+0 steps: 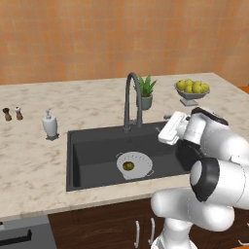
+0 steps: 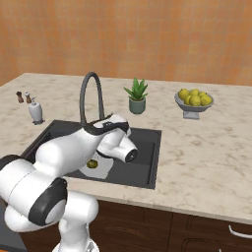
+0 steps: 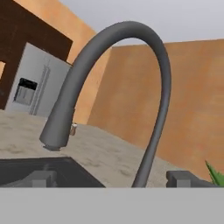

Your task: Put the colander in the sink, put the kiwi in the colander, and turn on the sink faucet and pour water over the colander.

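Kiwi point(image 1: 128, 166) inside white colander point(image 1: 134, 163), colander in dark sink point(image 1: 92, 151): both placements done; hand point(image 3: 112, 179) released and empty, facing gooseneck faucet point(image 1: 132, 99); turning on water outstanding.

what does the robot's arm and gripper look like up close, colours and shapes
The arm is glossy white, built of rounded, bulbous segments with dark grey to black bands at the joints. A boxy white hand ends it. The gripper has two small dark grey, blocky finger tips. No cables or markings are visible.
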